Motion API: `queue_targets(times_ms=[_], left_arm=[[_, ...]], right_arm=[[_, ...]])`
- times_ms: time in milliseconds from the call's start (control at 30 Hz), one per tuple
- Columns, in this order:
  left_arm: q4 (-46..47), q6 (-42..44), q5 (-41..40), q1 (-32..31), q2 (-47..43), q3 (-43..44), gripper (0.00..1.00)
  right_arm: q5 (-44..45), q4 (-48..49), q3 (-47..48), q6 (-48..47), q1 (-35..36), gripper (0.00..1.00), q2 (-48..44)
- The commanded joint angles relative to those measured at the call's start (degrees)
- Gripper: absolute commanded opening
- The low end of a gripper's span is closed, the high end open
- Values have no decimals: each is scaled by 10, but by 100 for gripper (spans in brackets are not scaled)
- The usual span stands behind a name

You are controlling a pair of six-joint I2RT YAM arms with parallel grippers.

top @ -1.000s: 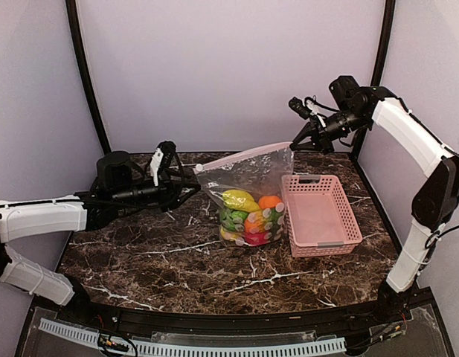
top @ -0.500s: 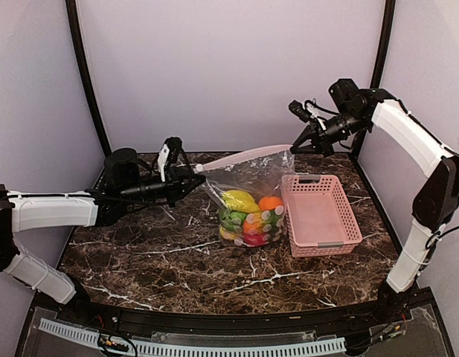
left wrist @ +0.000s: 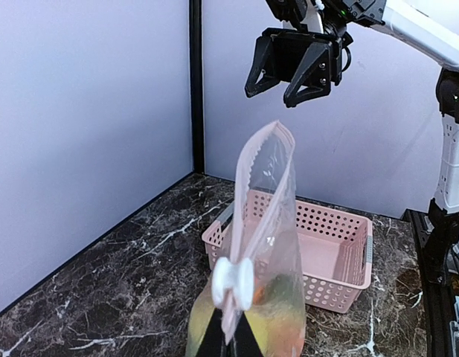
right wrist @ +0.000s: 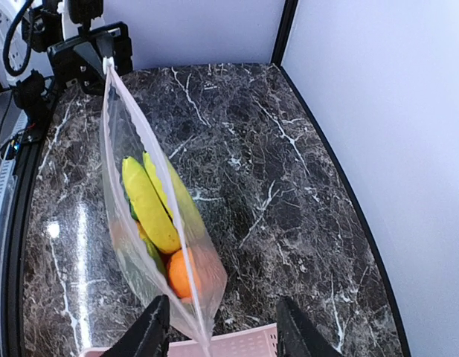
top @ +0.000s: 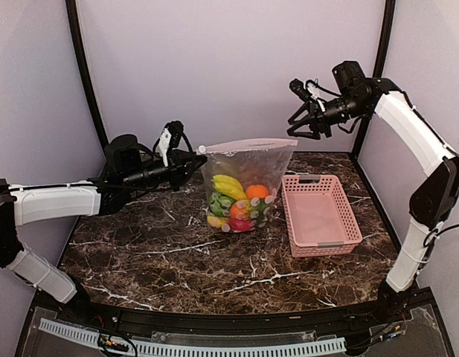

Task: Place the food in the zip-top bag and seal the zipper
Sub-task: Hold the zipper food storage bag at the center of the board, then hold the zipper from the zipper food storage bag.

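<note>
The left gripper (top: 193, 158) is clamped on the thin pale zipper strip (top: 248, 143) beside its white slider tab (left wrist: 233, 281). The right gripper (top: 307, 123) stands spread just above the far corner (not touching). The clear dotted plastic bag (top: 248, 167) hangs between them, holding glossy toy fruits and vegetables (top: 233, 202), beside the pink slatted plastic basket (top: 322, 217).

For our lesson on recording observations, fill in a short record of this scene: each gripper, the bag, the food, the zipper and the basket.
left gripper: shut on a top corner of the zip-top bag, by the slider
right gripper: open, above the bag's other end, not touching it
food: inside the bag, at its bottom
zipper: along the top edge; whether it is sealed, cannot tell
basket: pink, empty, on the table, right of the bag
</note>
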Motion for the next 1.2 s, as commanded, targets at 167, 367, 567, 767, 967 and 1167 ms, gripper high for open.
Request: queue_targets(times_ms=[167, 367, 567, 767, 967, 1167], left_arm=[[-12, 12, 29, 3, -21, 24, 1], [-20, 10, 36, -8, -28, 14, 1], [-44, 32, 41, -13, -44, 9, 1], [-80, 68, 45, -21, -55, 8, 1], [-111, 92, 44, -30, -58, 11, 1], [-111, 92, 36, -33, -59, 8, 1]], right_arm=[[17, 16, 14, -3, 137, 58, -2], [53, 52, 78, 40, 220, 57, 54], [57, 62, 143, 39, 248, 56, 109], [47, 78, 145, 37, 261, 50, 131], [42, 83, 144, 32, 279, 46, 132], [51, 70, 144, 16, 297, 32, 138]])
